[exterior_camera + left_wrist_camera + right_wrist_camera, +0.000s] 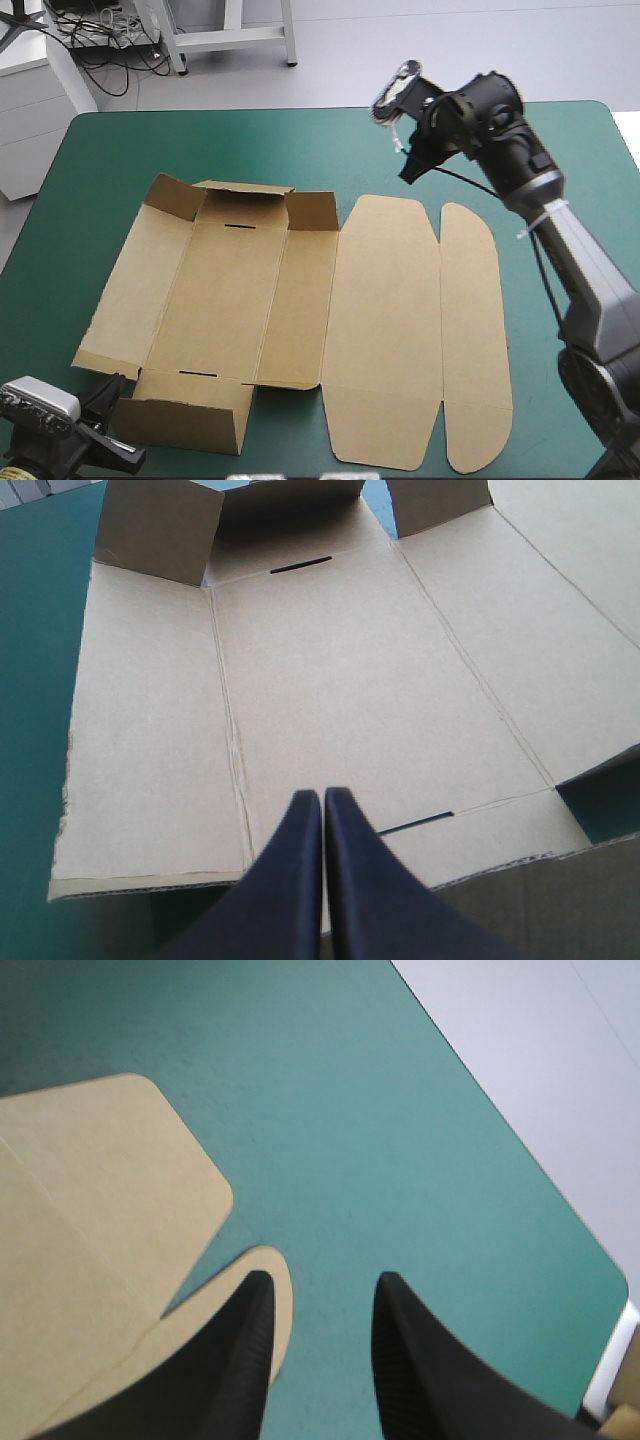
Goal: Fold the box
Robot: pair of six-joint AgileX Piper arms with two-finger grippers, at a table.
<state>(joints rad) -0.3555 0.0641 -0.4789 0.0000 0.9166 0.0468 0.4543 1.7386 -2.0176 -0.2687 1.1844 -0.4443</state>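
The box (300, 320) lies opened out at mid-frame of the high view on the table (100, 170), its long axis running left to right across the picture. Only two parts stand up: the far wall (245, 205) toward the upper left and the near wall (185, 420) at the lower left. The lid (385, 320) lies flat at the right. The base (225, 300) holds nothing, so no tray is formed. The left gripper (322, 795) sits at the lower left corner, fingers pressed together in one arch with no board seen between them. It touches or lies just beside the near wall's left end, with the base straight ahead. The right gripper (322, 1278) is raised at the upper right, fingers parted and empty, over bare cover just beyond the lid's rounded far corner. Judgement: the left arm is better placed for the walls, the right arm for the lid.
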